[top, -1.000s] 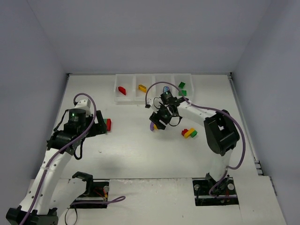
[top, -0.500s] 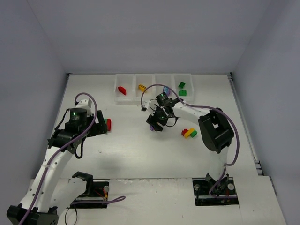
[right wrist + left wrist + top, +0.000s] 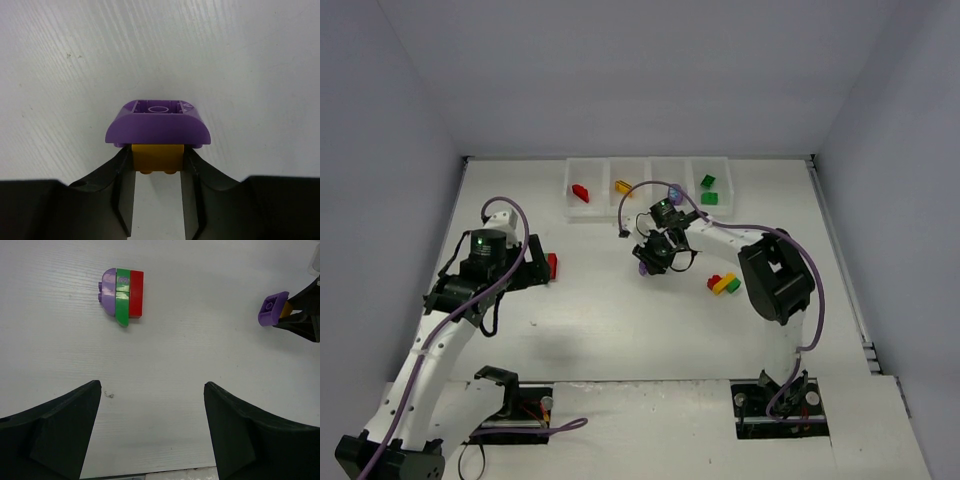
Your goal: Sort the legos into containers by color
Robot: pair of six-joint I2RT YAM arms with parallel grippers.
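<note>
Legos lie scattered on the white, faintly grained table, all hard glossy plastic with smooth faces. My right fingers are pinched narrow on a purple-and-yellow pair. The matt black pads press the flat sides of the squarish yellow-orange brick. The purple brick on top has a rounded, sloping shell and a moulded ring in its hollow, and it overhangs both pads. I cannot tell whether the pair is clear of the table. It sits near mid-table, in front of the containers, a row of four milky, translucent square bins at the far edge. The first bin holds a red brick, the second a yellow brick and the fourth green bricks. A red, yellow and green clump lies on the table to the right of the pair.

My left fingers stand wide with nothing between them, their wedge-shaped black tips high over the table. Ahead of them lies a striped clump: a purple half-round piece, a green strip with a curved end and a red bar, joined side by side.

Since a second ago my right fingers have narrowed onto the pair and the right arm has swung slightly leftward. The left arm, both clumps and the bricks in the bins are where they were.
</note>
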